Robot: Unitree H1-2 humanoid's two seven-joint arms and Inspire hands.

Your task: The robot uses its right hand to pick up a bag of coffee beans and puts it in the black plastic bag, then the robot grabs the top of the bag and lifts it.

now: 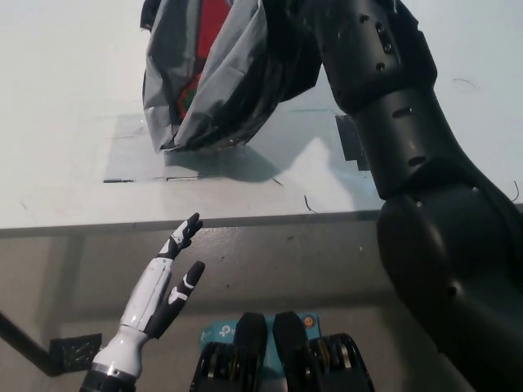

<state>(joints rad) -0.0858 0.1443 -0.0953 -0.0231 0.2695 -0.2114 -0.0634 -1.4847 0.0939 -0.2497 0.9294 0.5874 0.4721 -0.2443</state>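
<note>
Head view: right hand's grip is hidden; bag (pixel 216 90) hangs beside the arm over the bench (pixel 73 163); left hand (pixel 159 294) rests spread.

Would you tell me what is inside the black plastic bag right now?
Through the black plastic bag's opening, a red and green package shows; its lower part is covered by the bag's folds.

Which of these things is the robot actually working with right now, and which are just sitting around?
In use:
- black plastic bag, raised above the table
- bag of coffee beans, red and green, showing inside it
- black right arm, reaching to the bag's top

Just there:
- white left hand, resting open below the table edge
- white table
</note>
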